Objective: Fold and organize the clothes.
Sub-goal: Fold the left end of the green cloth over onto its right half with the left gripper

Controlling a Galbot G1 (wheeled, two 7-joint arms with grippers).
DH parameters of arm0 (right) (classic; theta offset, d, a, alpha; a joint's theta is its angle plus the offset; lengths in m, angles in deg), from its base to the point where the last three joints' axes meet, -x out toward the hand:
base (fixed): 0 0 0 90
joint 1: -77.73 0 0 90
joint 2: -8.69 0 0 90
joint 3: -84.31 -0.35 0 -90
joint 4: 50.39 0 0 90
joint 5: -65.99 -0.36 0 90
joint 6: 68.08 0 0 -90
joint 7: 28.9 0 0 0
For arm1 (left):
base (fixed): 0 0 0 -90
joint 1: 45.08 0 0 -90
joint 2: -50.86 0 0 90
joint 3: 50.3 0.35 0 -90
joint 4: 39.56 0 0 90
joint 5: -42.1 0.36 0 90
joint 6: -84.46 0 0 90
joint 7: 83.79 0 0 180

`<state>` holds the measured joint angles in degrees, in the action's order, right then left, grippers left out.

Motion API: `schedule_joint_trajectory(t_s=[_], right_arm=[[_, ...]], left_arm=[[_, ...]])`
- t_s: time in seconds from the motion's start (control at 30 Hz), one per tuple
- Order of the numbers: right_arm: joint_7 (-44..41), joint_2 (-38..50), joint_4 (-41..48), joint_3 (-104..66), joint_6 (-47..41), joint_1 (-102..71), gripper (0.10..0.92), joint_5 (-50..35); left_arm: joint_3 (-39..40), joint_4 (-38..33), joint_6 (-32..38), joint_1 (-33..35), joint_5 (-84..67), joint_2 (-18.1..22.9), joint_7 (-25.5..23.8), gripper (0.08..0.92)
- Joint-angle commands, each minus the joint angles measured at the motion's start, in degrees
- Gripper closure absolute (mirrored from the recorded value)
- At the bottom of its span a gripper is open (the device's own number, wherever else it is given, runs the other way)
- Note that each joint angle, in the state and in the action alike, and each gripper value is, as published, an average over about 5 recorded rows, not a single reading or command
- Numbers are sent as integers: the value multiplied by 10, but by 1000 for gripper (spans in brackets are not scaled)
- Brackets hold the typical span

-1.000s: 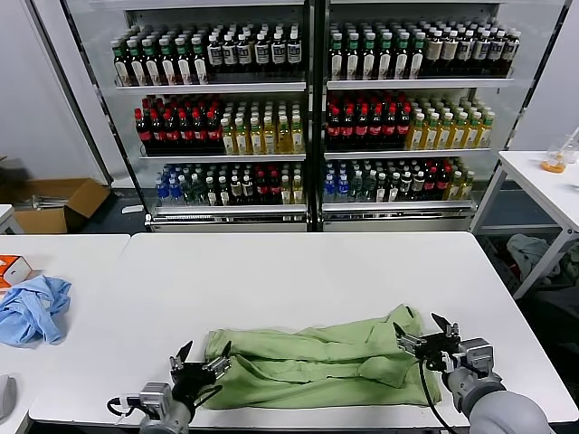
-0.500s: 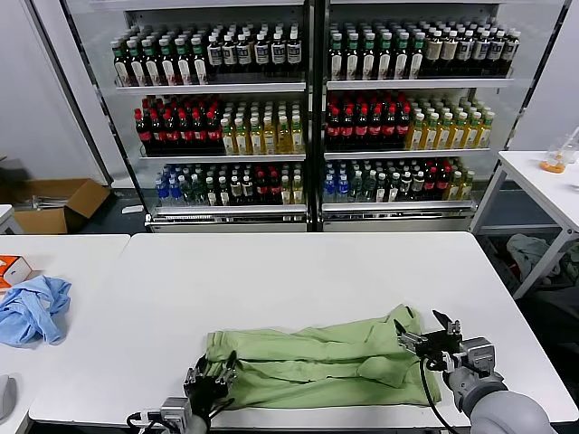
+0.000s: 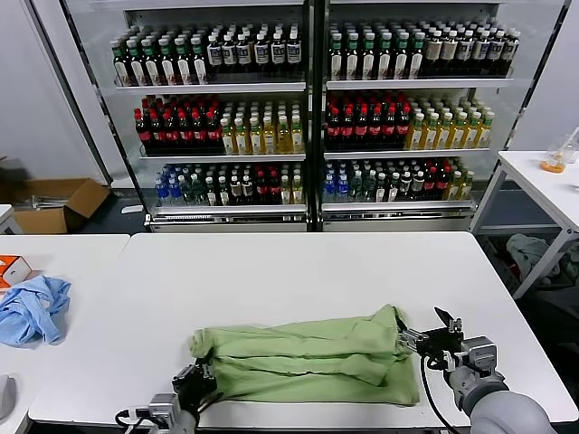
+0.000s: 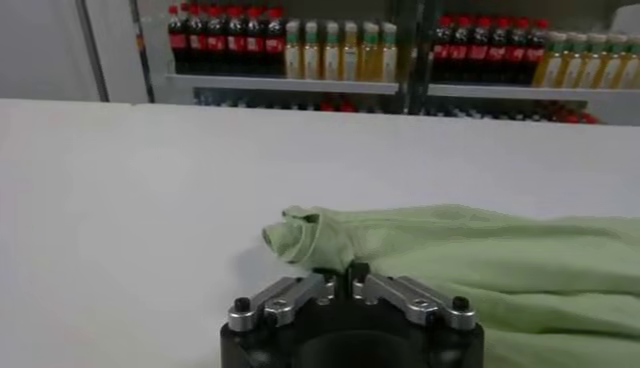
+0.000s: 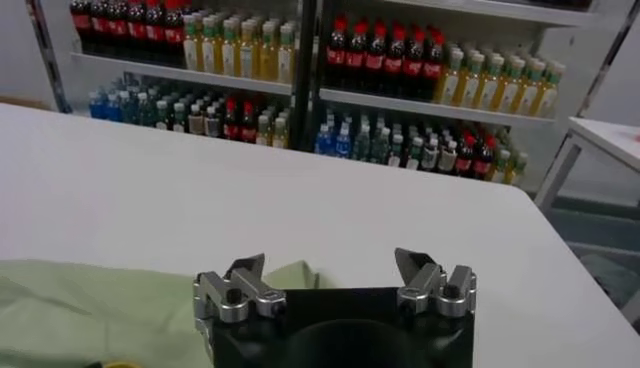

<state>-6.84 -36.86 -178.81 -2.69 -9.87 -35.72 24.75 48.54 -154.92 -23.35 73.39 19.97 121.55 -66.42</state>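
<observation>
**Left gripper pinched on the shirt's left end**

While your right gripper (image 3: pixel 432 338) waits with its jaws spread wide just beside the shirt's right end, your left gripper (image 3: pixel 201 378) is closed tight on the left end of the light green polo shirt (image 3: pixel 308 362). The shirt lies bunched lengthwise along the near edge of the white table (image 3: pixel 298 271). A light blue cloth (image 3: pixel 32 309) sits well apart on the far-left table.
</observation>
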Motion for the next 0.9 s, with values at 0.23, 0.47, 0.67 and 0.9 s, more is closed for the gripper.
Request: schedule_joint_trajectory(t_s=[0.23, 0.47, 0.67, 0.9], right_arm=[[-2, 1, 2, 2, 2, 3, 203, 2], [-4, 7, 4, 3, 3, 5, 203, 2], [-4, 11, 8, 6, 4, 7, 203, 2], [-6, 17, 15, 10, 4, 12, 203, 2]], left_arm=[[-222, 24, -14, -21, -171, -120, -20, 895], [-301, -19, -51, -22, -359, -142, -41, 895], [-264, -110, -72, -14, -497, -108, -53, 895], [-137, -158, -74, -26, -552, -52, -54, 895]])
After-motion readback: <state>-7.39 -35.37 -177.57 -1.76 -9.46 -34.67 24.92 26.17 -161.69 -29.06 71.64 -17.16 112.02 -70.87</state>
